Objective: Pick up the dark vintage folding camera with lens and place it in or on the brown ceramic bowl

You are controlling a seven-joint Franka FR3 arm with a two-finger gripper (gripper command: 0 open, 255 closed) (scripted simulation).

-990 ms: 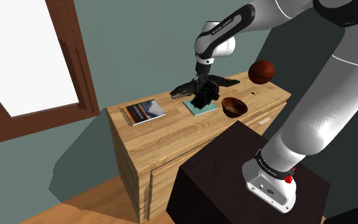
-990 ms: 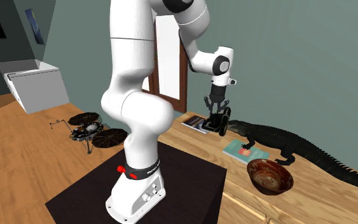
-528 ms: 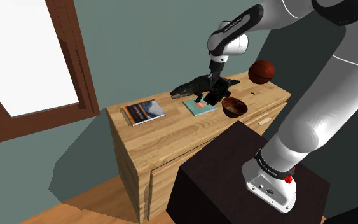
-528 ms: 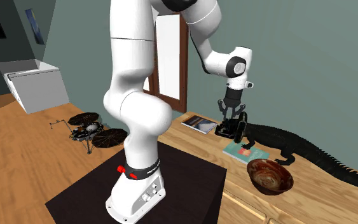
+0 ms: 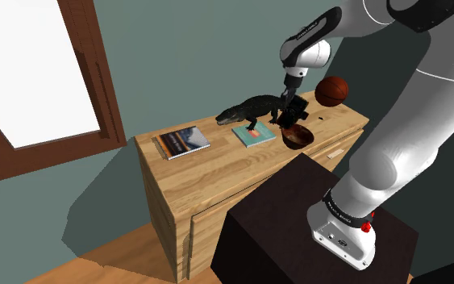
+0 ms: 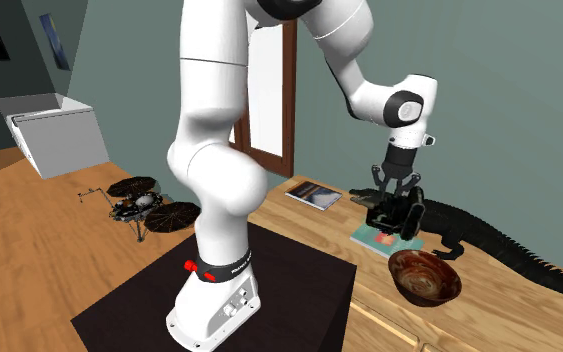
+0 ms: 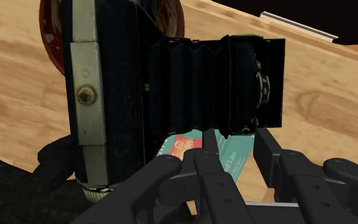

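A light wooden cabinet stood against a grey-green wall beside a brown-framed window, on a wooden floor. On its top lay a dark-covered book near one end, a teal book around the middle, a dark green toy crocodile along the back edge and a glossy brown bowl near the front edge. A brown ball showed by the far end. The black two-finger gripper hung above the cabinet, clamped on a black vintage folding camera with bellows and lens. The camera was held clear of the top, just beside the bowl's rim, on the side toward the teal book. The second exterior view added a white box and a small lander model on the floor beyond the arm's dark stand. The wrist view showed the camera's bellows extended, with the bowl's red-brown inside behind its body and the teal book below the fingers. A second earlier the gripper held the camera over the teal book, nearer the crocodile's head, farther from the bowl
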